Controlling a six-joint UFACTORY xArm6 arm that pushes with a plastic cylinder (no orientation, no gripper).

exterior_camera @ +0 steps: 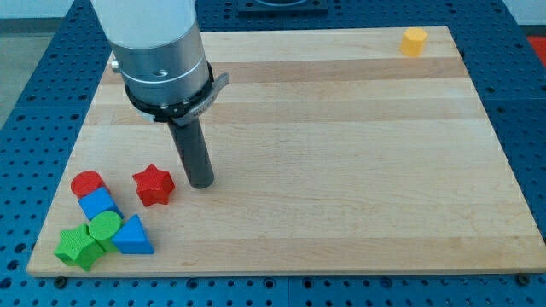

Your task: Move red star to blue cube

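Jaws: none in view; your arm ends in a near-vertical dark rod, my tip [202, 182] resting on the table [341, 153] just right of the red star [153, 184]. The blue cube [99, 205] lies lower left of the star, under the red cylinder [87, 182].
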